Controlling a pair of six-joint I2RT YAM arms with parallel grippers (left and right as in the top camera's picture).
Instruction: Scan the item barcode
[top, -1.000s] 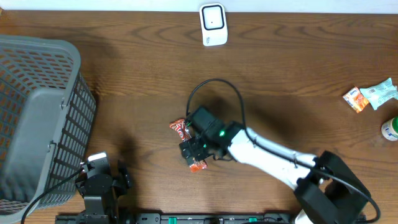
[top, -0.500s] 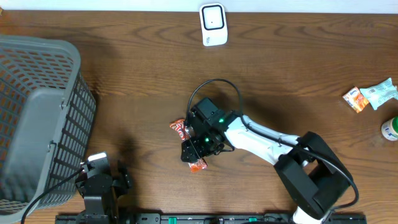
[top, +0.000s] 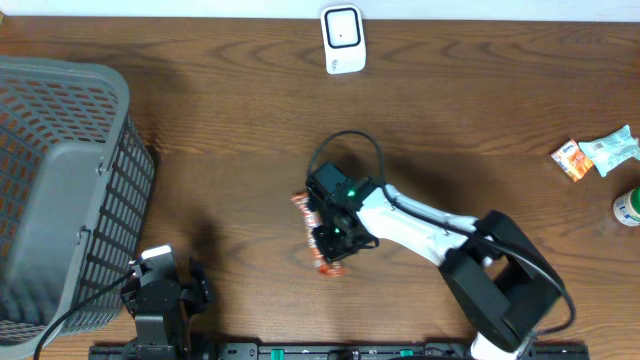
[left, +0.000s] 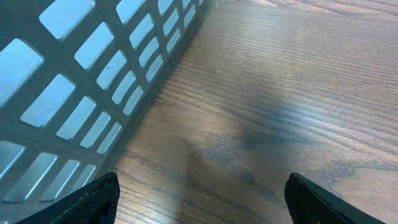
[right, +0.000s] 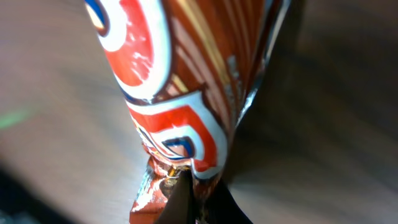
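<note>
The right gripper (top: 332, 243) is pinching the orange-red snack packet (top: 324, 267) just toward 6 o'clock from the middle of the wooden table (top: 480, 90). Its jaws are closed tight on the wrapper, and the packet's two ends are sticking out from under the wrist toward 11 and 6 o'clock. In the right wrist view the wrapper is filling most of the frame, with red, white and blue lettering running along it and its crimped end gathered between the dark fingers at the bottom edge. Whether the packet is resting on the wood or hanging clear of it cannot be told. The white scanner (top: 342, 39) is standing at the 12 o'clock edge, well apart from the packet. The grey slatted basket (top: 60, 180) is occupying the 9 o'clock side. Near its corner, at about 7 o'clock, the left gripper (left: 202, 198) is hovering over bare wood with its fingertips (left: 93, 198) spread wide and nothing between them. Two small packets (top: 590, 155) and a round white-and-green container (top: 628, 207) are lying at the 3 o'clock edge.
</note>
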